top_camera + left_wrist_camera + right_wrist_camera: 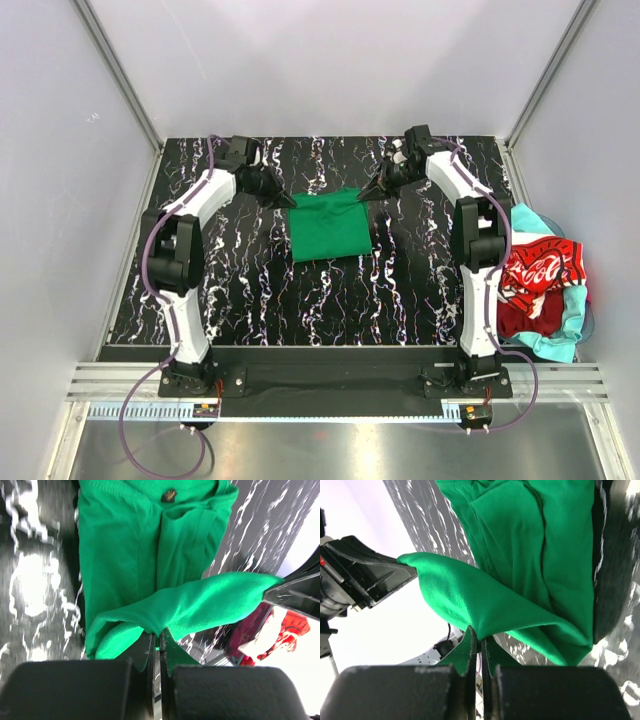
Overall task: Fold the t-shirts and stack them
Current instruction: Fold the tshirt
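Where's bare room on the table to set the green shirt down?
Bare table between the green t-shirt and the near edge. Crowded: the far edge, where left tool and right tool pinch the shirt, and the right edge by the pile of shirts.

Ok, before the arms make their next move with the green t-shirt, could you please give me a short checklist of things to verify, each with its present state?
1. The left gripper is shut on the green t-shirt: ok.
2. The right gripper is shut on the same shirt: ok.
3. The two grips sit at opposite ends of its far edge: ok.
4. The held edge is lifted off the table: ok, shown in both wrist views.
5. The layers underneath lie smooth: cannot tell; ridges show in both wrist views.
6. The pile of other t-shirts is apart from the green one: ok, it lies at the table's right edge.
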Tool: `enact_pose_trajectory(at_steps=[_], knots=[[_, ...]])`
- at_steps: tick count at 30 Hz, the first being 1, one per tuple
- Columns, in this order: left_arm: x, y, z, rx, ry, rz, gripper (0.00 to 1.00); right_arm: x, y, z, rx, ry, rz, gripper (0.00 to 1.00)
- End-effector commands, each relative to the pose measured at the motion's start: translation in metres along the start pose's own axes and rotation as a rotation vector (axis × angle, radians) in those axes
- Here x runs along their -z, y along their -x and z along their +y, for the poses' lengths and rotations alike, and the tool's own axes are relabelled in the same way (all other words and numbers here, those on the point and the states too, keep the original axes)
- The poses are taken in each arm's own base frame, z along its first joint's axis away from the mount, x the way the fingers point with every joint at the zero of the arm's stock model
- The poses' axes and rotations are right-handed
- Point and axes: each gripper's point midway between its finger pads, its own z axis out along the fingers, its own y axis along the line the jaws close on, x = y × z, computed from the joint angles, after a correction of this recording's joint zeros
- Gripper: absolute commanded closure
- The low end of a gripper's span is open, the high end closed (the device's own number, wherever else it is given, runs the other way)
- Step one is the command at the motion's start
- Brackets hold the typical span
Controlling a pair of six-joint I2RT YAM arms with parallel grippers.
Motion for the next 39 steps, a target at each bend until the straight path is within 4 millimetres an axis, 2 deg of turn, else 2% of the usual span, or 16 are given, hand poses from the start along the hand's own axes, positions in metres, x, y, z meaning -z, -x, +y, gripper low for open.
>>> enact_pose_trajectory(at_steps=[1, 4, 5, 6, 7, 8, 10, 11, 13, 16, 18, 19, 22, 29, 36, 39], knots=[[0.002, 0.038, -0.022, -0.030, -0.094, -0.080, 1.00, 0.004, 0.032, 0.007, 0.058, 0.073, -0.054, 0.98], [-0.015, 0.071, -0.016, -0.049, -0.085, -0.136, 0.94, -0.014, 0.064, -0.007, 0.074, 0.097, -0.107, 0.88], [-0.020, 0.086, -0.009, -0.069, -0.058, -0.179, 0.91, -0.016, 0.076, -0.013, 0.072, 0.101, -0.128, 0.74], [-0.030, 0.105, -0.005, -0.077, -0.062, -0.218, 0.89, -0.016, 0.092, -0.006, 0.106, 0.116, -0.164, 0.72], [-0.034, 0.117, -0.002, -0.077, -0.065, -0.244, 0.85, -0.030, 0.101, -0.028, 0.079, 0.088, -0.153, 0.69], [-0.033, 0.134, 0.006, -0.074, -0.046, -0.288, 0.69, -0.014, 0.120, -0.010, 0.138, 0.101, -0.208, 0.57], [-0.026, 0.148, 0.005, -0.069, -0.061, -0.331, 0.56, -0.007, 0.128, -0.005, 0.172, 0.097, -0.234, 0.47], [-0.017, 0.154, 0.001, -0.083, -0.063, -0.374, 0.28, -0.001, 0.130, -0.002, 0.177, 0.095, -0.248, 0.37], [0.010, 0.155, -0.016, -0.149, -0.085, -0.450, 0.23, 0.013, 0.125, 0.008, 0.216, 0.089, -0.254, 0.32], [0.030, 0.143, -0.028, -0.197, -0.106, -0.459, 0.24, 0.019, 0.111, 0.011, 0.224, 0.093, -0.234, 0.32], [0.033, 0.124, -0.037, -0.219, -0.136, -0.433, 0.28, 0.012, 0.096, -0.001, 0.189, 0.089, -0.192, 0.33], [0.032, 0.116, -0.040, -0.234, -0.142, -0.416, 0.30, 0.015, 0.091, 0.007, 0.212, 0.106, -0.197, 0.33], [0.017, 0.086, -0.037, -0.262, -0.132, -0.340, 0.34, 0.005, 0.073, -0.006, 0.186, 0.094, -0.159, 0.31], [0.003, 0.023, -0.043, -0.306, -0.131, -0.221, 0.36, -0.037, 0.035, -0.013, 0.197, 0.072, -0.048, 0.28], [0.030, -0.020, -0.037, -0.318, -0.091, -0.183, 0.37, -0.056, 0.021, -0.044, 0.202, -0.065, -0.047, 0.32], [0.045, -0.028, -0.031, -0.344, -0.054, -0.182, 0.38, -0.059, 0.010, -0.063, 0.191, -0.125, -0.013, 0.46]])
